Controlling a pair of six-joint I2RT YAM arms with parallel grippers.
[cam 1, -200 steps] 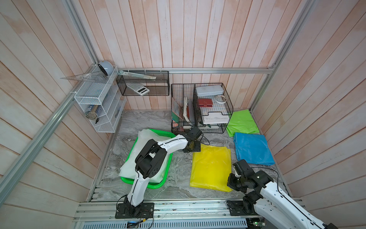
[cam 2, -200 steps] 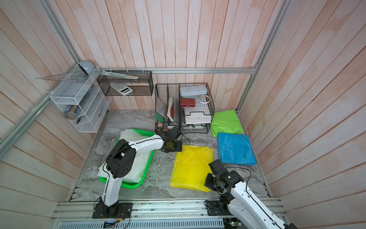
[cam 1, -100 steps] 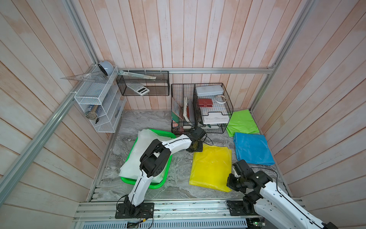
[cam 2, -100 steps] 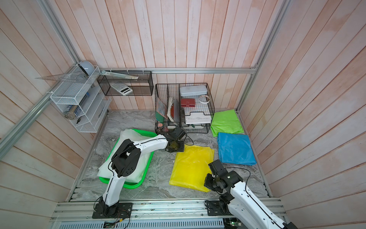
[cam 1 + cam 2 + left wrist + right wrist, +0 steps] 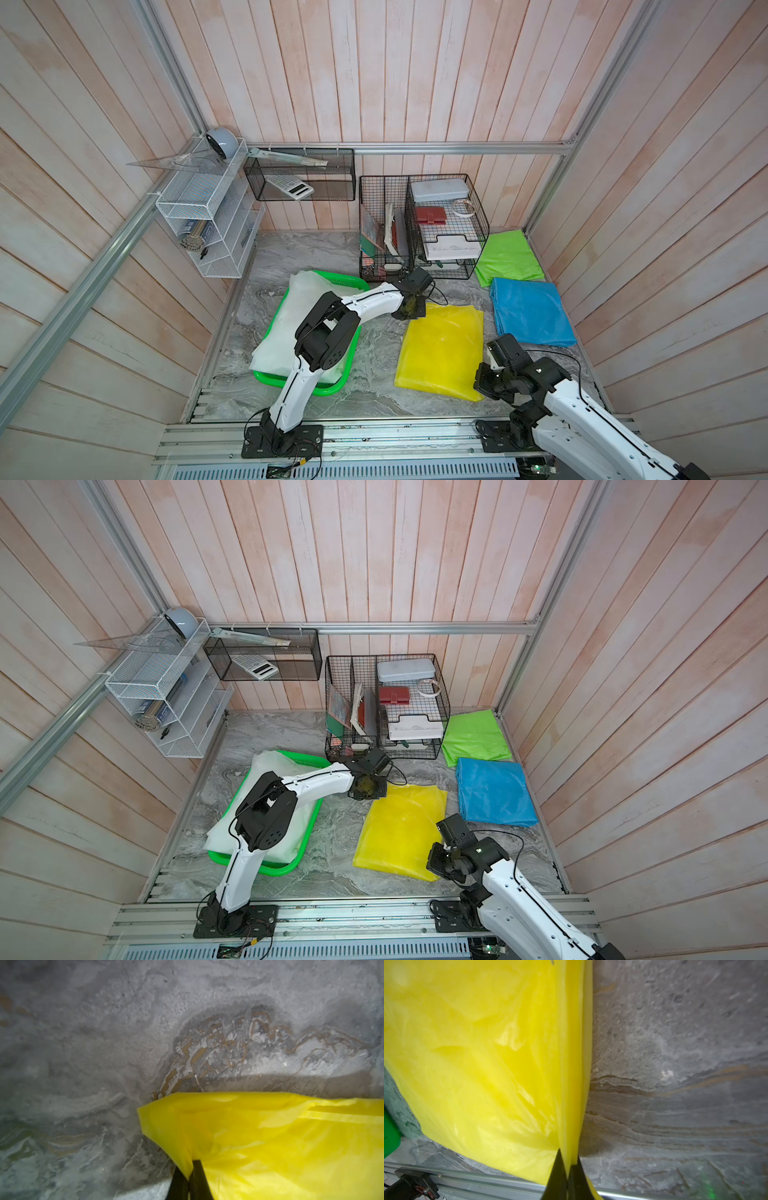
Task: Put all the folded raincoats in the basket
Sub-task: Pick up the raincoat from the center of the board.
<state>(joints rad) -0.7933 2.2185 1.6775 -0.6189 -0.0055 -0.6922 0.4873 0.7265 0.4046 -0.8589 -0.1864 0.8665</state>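
"Across the marbled tabletop point(image 5: 316, 257), what lay largest?" the senior inspector asked.

"The green basket point(image 5: 328, 390) at the left, with a white sheet point(image 5: 299, 303) folded in it. The yellow raincoat point(image 5: 440, 349) lay flat on the marble just beside the basket and outside it, between it and a blue sheet point(image 5: 530, 309)."

"And the arms?"

"The left arm point(image 5: 365, 301) stood up from the near rail with its elbow bent above the basket. Its forearm reached to the raincoat's far corner, in front of the wire racks point(image 5: 419, 226), with the wrist turned down. The right arm point(image 5: 582, 419) lay low at the near right, folded at the raincoat's near right corner."

"The claws?"

"Both top views hid the tips under the gripper housings, so the wrist views settled it. The left gripper point(image 5: 189, 1179) was clamped on the yellow film beside its corner, and the film puckered at the black fingers point(image 5: 199, 1178). The right gripper point(image 5: 568, 1167) was pinched on the raincoat's layered edge."

"Anything seen by one view alone?"

"The right wrist view caught a sliver of the basket and the near rail point(image 5: 467, 1183) past the raincoat. The left wrist view held only marble and the yellow corner. The racks and the blue sheet appeared in the top views only."
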